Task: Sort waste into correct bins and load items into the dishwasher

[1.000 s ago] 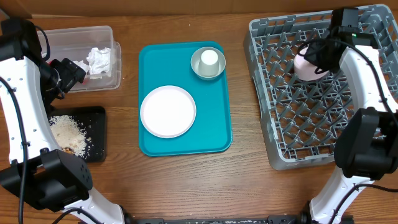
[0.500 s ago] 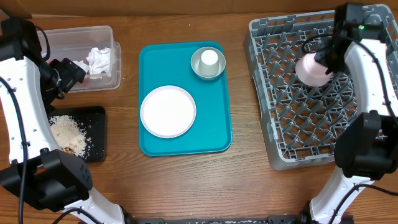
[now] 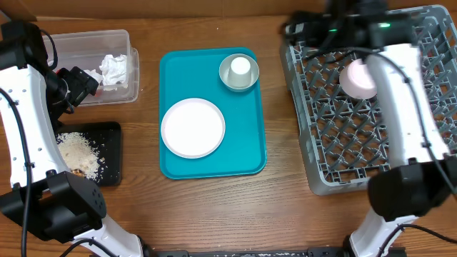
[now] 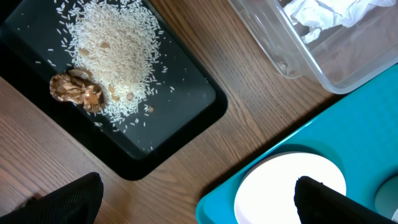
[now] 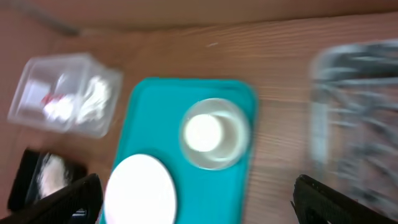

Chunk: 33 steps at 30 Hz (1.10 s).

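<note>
Dishwasher loading, mid-task: the round pale pinkish-white bowl sits among the pegs of the square grey plastic dish rack (image 3: 335, 157). My right gripper (image 5: 196, 186), jaws spread and empty, looks down on the teal plastic tray (image 3: 214, 160). I judge the light grey bowl (image 3: 230, 80), with the small white cup (image 3: 240, 66) inside it, comes next. I would lift the cup out first, fingers straddling its wall, so the bowl does not tip. My left gripper (image 4: 198, 186) hangs wide open, holding nothing. Only its camera shows the brown lumpy food piece (image 4: 78, 92) touching the pale rice (image 4: 115, 50) in the shallow black rectangular tray (image 4: 186, 106). Only the overhead shows the bowl racked; that view and my left gripper's camera both show the crumpled white paper napkin (image 3: 113, 69) sharp in the clear rectangular plastic tub (image 3: 78, 43).
</note>
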Tool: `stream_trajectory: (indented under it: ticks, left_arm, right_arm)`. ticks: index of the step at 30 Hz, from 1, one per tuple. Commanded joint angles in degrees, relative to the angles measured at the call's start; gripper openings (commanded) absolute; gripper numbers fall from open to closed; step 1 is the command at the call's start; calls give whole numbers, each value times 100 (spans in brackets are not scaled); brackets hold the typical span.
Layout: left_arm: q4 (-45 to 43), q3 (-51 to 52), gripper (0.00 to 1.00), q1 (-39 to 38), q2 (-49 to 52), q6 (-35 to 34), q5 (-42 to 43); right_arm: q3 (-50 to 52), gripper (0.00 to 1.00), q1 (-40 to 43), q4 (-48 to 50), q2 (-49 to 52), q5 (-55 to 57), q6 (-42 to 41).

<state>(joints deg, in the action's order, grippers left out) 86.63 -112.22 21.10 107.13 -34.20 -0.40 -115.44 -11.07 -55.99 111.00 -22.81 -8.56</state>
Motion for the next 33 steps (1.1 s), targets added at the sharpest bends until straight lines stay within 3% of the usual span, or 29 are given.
stream_trajectory:
  ticks: [1, 10, 24, 33]
  left_arm:
    - [4, -44, 100, -13, 46, -55, 22]
    - [4, -44, 100, -13, 46, -55, 22]
    - [4, -44, 100, -13, 46, -55, 20]
    - [4, -44, 100, -13, 46, -55, 22]
  right_arm:
    - [52, 100, -503, 203, 511, 234, 76]
    - [52, 100, -1628, 433, 1311, 2009, -544]
    - [70, 100, -2400, 297, 1534, 2111, -610]
    - [92, 75, -2706, -249, 1950, 1810, -702]
